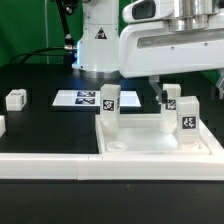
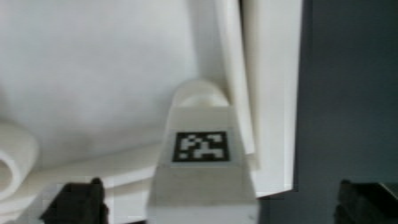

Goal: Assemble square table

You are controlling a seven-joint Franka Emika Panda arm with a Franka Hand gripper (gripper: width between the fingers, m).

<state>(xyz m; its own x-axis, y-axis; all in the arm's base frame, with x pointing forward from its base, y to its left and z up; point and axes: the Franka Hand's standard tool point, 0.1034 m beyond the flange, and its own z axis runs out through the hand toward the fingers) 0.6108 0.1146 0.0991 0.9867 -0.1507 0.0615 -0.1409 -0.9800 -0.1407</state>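
square table: three legs standing, one loose

the gripper (image 1: 161, 93) (image 2: 222, 204) hangs over the front right corner of the slab (image 1: 140, 150) with its jaws spread wide and nothing held. in the wrist view both fingertips (image 2: 79, 200) stand well apart from the tagged leg (image 2: 201, 140) that rises between them. that is probably the front right leg of the exterior view, upright on the slab.

the slab lies on the black table (image 1: 50, 130) toward the exterior view's right, just behind the rails (image 1: 60, 168).

progress, as a judgement: well past halfway.
- done: three legs stand upright at the slab's corners: the rear leg, a front leg (image 1: 189, 119) near the exterior view's right, and a left leg (image 1: 108, 100).
- unknown: whether any of them is screwed home.
- left: the fourth corner is bare. a loose leg (image 1: 15, 98) lies well apart at the exterior view's left and has to be fetched and seated. the leg under the gripper may need tightening.

counts:
- slab: one
- legs: four, with three standing and one loose
- gripper: one
- marker board (image 1: 82, 98): one, between the loose leg and the slab
- rails: their number is unclear
- white scrap (image 1: 2, 125): one, cut off by the picture's edge, so i cannot tell what it is
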